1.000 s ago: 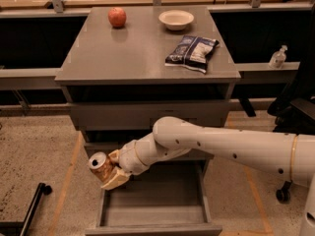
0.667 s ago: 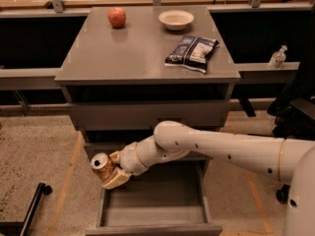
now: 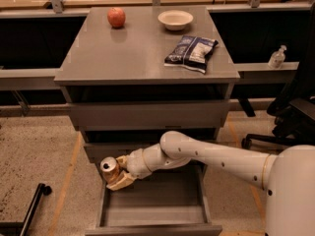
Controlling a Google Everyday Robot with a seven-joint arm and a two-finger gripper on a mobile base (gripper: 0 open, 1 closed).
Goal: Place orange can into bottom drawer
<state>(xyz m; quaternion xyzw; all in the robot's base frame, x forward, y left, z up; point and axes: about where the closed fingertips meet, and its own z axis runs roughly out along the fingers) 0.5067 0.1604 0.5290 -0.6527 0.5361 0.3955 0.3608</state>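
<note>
Camera view: top-up can (image 3: 109,166), lower-left claw (image 3: 113,174)

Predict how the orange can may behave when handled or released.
The can is a smooth metal cylinder, so it may slip in the gripper, which holds it tilted over the left edge of the drawer. Released on its side, it would likely roll on the flat floor. It probably dents if squeezed hard.

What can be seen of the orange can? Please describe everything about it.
The orange can is a small golden-orange metal drink can with a silver top. It is tilted, top turned up and left. The tool grips it, pale fingers on both sides. It hangs over the left rear edge of the open bottom drawer, not yet inside.
</note>
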